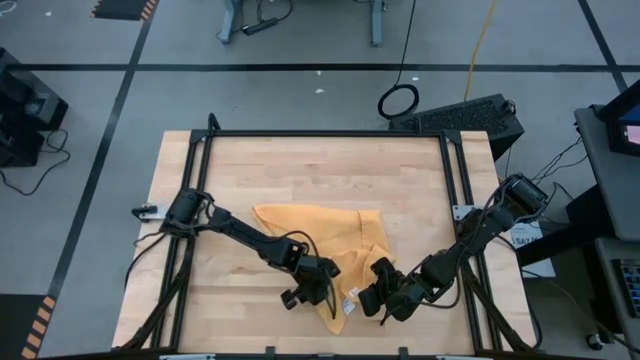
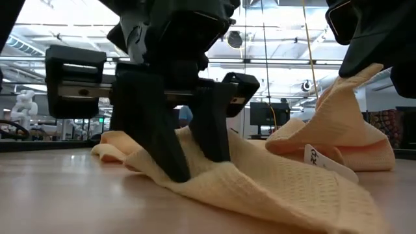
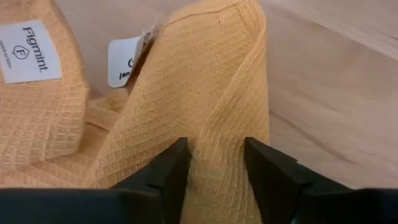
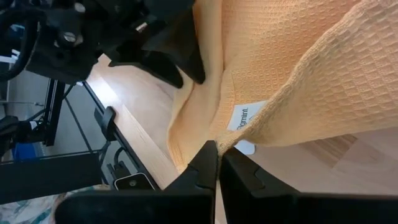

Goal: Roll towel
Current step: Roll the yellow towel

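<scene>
High view: towel (image 1: 322, 238) lies crumpled on the wooden table (image 1: 250, 160), a little toward the near edge from centre, its narrow end trailing down toward that edge between the two arms. Left claw (image 1: 308, 284) sits over the towel's near-left part; right claw (image 1: 378, 296) is at the towel's near-right part, close beside the left one.

Low view: left claw (image 2: 188, 153) is planted down on the cloth, fingers spread, tips pressing the fabric against the table. To its right a corner of the towel (image 2: 338, 123) is pulled up into a peak, with a white label hanging on its slope.

Left wrist view: fingers (image 3: 168, 171) part-open, straddling a raised ridge of the waffle-weave cloth; nothing pinched. Two white labels (image 3: 28, 53) show on the towel.

Right wrist view: right claw (image 4: 217, 158) fingers closed together, nipping a folded edge of the towel (image 4: 298, 68) and holding it clear of the table.
</scene>
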